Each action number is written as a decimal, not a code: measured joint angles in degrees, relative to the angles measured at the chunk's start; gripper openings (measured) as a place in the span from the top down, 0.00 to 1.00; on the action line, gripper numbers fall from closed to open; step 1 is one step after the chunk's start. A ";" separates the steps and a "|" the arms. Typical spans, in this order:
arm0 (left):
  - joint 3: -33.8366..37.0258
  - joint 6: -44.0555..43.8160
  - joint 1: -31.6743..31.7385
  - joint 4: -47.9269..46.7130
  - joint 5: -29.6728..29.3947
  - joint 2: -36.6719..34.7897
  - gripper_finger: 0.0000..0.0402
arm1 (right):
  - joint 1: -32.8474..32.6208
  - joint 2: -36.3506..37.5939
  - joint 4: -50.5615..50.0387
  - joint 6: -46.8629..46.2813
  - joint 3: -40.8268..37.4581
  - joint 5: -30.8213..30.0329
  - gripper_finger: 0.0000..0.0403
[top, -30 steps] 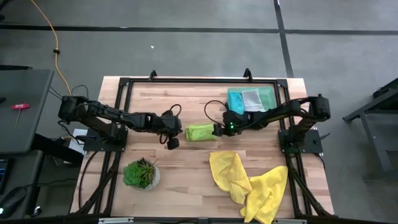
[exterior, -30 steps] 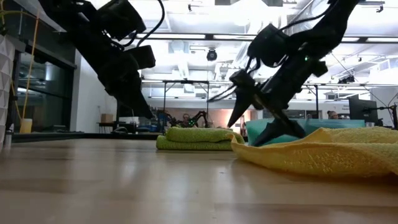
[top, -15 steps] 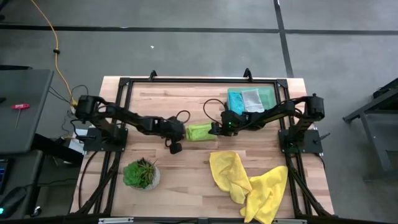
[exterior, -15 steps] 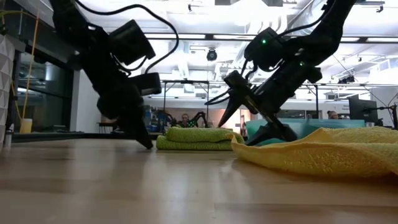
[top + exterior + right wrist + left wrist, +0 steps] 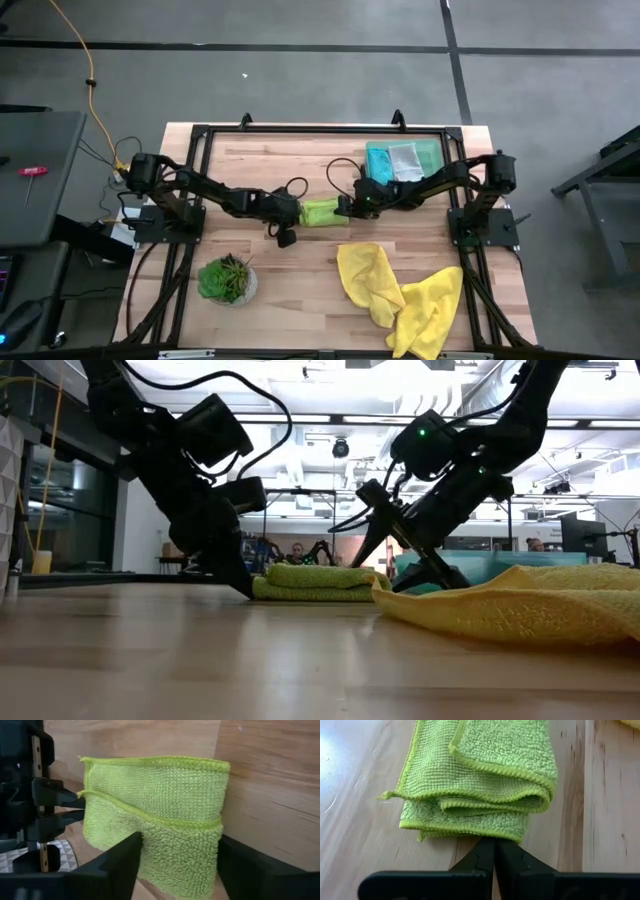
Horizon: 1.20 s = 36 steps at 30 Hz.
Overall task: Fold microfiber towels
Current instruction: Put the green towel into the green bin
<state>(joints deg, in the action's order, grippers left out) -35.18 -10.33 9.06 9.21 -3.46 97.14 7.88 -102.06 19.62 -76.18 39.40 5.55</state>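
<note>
A lime green towel (image 5: 320, 212), folded into a small thick packet, lies flat on the wooden table near its middle. It also shows in the low view (image 5: 315, 582). My left gripper (image 5: 296, 212) is shut, low at the packet's left end. My right gripper (image 5: 346, 208) is open at the packet's right end. In the right wrist view its fingers (image 5: 122, 857) stand on either side of the towel's end (image 5: 180, 850). In the low view one finger is raised above the towel and the other is down near the table (image 5: 405, 582). My left gripper touches the packet's left end with its shut fingertips (image 5: 494, 845), at the lowest folded layers' edge (image 5: 485, 831). It comes slanting down from the table's left. The packet lies flat on the table. My right gripper straddles the packet's right end; I cannot tell whether its fingers touch it.
A green tray (image 5: 430, 155) at the far right holds a folded teal towel (image 5: 379, 162) and a folded pale grey-white towel (image 5: 406, 160). Two crumpled yellow towels (image 5: 372, 280) (image 5: 432, 312) lie near the front right. A potted plant (image 5: 228, 280) stands front left.
My left gripper has come down to the table and gone right, up to the lime towel's left end. My right gripper has edged left around the towel's right end and stays open. The towel stays flat on the table.
</note>
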 joint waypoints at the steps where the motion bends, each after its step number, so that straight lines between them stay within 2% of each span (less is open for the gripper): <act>1: 0.00 0.00 0.00 0.00 0.00 0.00 1.00 | 0.00 0.00 -0.06 -0.02 0.00 -0.44 0.50; 6: 0.00 0.70 0.00 -0.13 -0.02 0.00 1.00 | 0.00 -0.07 -0.45 0.71 -0.07 -0.85 0.76; 8: -0.04 4.08 0.13 -1.64 0.02 -1.27 1.00 | 0.02 0.24 -0.69 3.04 -0.11 0.08 0.89; 10: 0.14 8.48 0.69 -5.58 0.02 -3.35 1.00 | 0.09 1.54 -1.26 5.57 -0.22 0.60 0.97; 13: 0.36 11.96 2.44 -13.42 -0.33 -8.17 1.00 | 0.80 5.93 -3.35 7.75 -0.20 1.37 0.96; 17: 0.20 12.09 5.77 -20.00 -1.03 -16.21 1.00 | 2.90 14.82 -10.05 12.99 0.48 1.54 0.99; 22: 0.22 12.05 9.13 -21.94 -0.90 -24.79 1.00 | 7.26 27.10 -28.05 21.91 5.73 3.00 0.99; 26: 0.15 12.04 10.63 -19.70 -0.90 -27.81 1.00 | 12.02 33.81 -44.03 29.66 13.63 3.77 1.00; 30: 0.11 10.29 11.06 -18.35 -0.87 -28.33 1.00 | 17.80 36.21 -62.05 39.41 23.17 5.47 1.00; 36: 0.11 9.89 11.04 -18.29 -0.61 -27.21 1.00 | 26.90 34.61 -87.22 57.02 37.95 10.52 1.00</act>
<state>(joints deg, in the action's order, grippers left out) -35.07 -0.43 20.10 -9.08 -4.08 69.94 34.78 -67.45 -67.61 -19.16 77.35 16.07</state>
